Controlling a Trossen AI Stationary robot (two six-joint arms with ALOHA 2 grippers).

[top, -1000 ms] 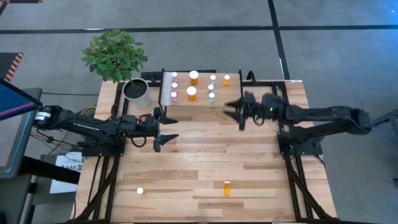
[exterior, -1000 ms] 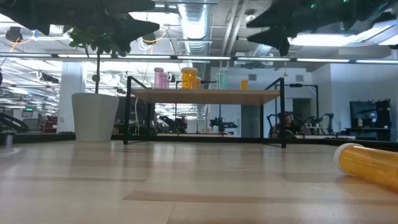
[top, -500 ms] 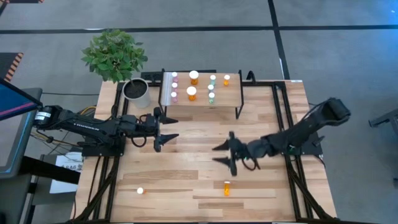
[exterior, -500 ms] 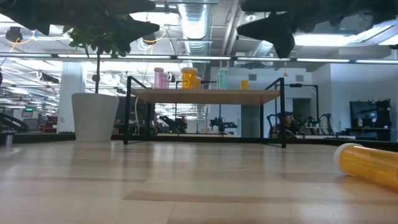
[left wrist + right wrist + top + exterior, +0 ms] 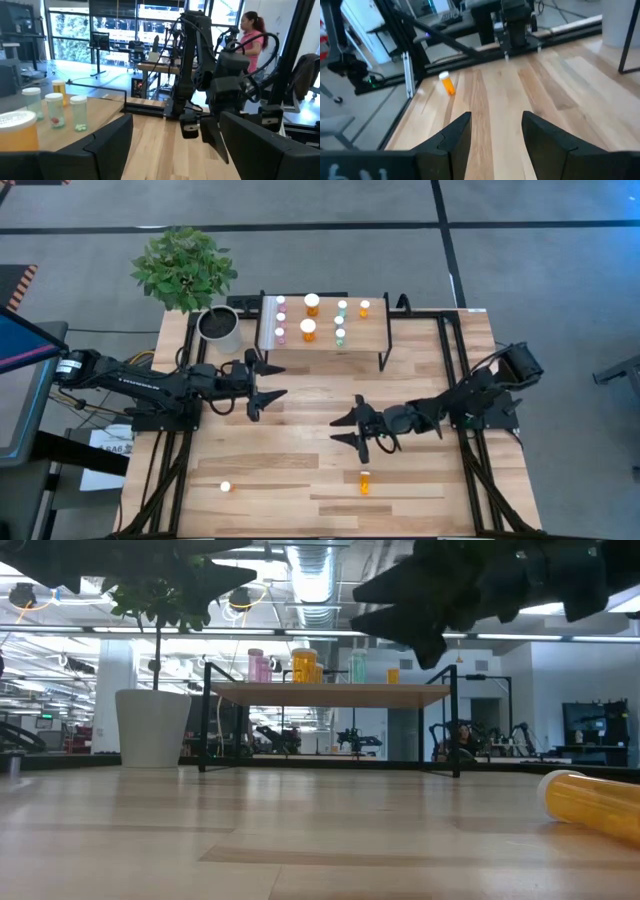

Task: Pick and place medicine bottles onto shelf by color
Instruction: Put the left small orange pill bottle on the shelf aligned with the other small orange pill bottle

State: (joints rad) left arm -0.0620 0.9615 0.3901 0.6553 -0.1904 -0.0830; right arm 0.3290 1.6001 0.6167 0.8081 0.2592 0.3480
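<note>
The shelf (image 5: 325, 330) stands at the table's far middle and holds several bottles: pink ones (image 5: 280, 318) at its left, two larger orange ones (image 5: 310, 317), pale green ones (image 5: 341, 321) and a small orange one (image 5: 364, 308). A small orange bottle (image 5: 365, 482) lies on its side near the table's near edge; it also shows in the low view (image 5: 590, 802). A white-capped bottle (image 5: 226, 487) stands at the near left. My right gripper (image 5: 350, 428) hovers open at mid-table, beyond the lying bottle. My left gripper (image 5: 262, 385) waits open, left of centre.
A grey-white plant pot (image 5: 220, 328) with a leafy plant (image 5: 183, 268) stands left of the shelf. The black frame rails (image 5: 462, 450) run along the table's sides. A person (image 5: 250, 30) stands in the room beyond the table.
My right gripper has swung from beside the shelf's right end toward the table's near edge and somewhat left, ending open over mid-table, close to the lying orange bottle. No bottle has moved.
</note>
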